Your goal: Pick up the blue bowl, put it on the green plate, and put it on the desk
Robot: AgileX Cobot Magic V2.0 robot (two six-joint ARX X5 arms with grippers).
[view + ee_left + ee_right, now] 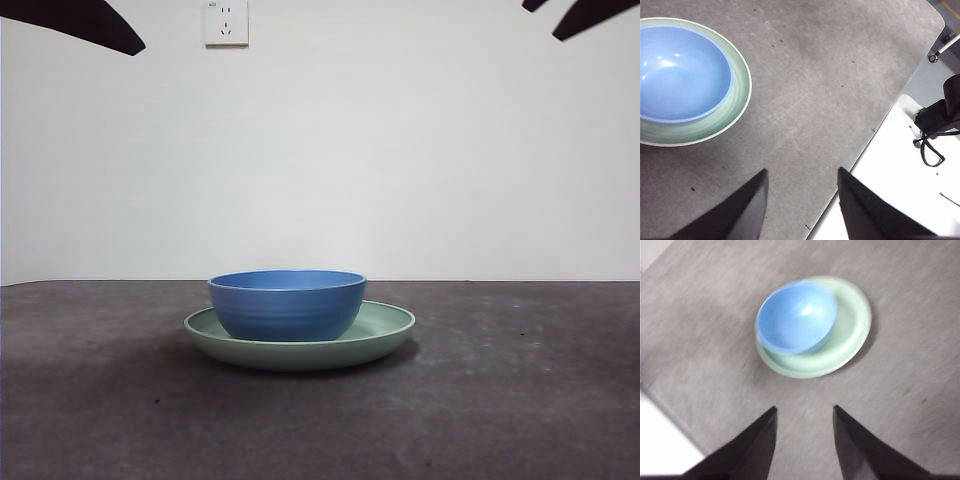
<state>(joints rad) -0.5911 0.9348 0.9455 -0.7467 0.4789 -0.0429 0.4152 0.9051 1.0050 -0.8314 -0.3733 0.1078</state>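
Round ridged medium-blue bowl sits upright in wide pale mint-green plate, off-centre, on dark grey matte bench. Left tool and right tool both spread, empty, raised well apart from the bowl.

A white wall socket is fixed high on the plain white wall in the front view, close to the picture's upper edge and left of centre. The wall fills the whole background above the far edge of the table.

In the left wrist view, a white surface lies beyond the table's edge. On it sits a black device with a black cable looping out of it. Farther off, over a grey floor, a thin pale rod ends in a small round foot.
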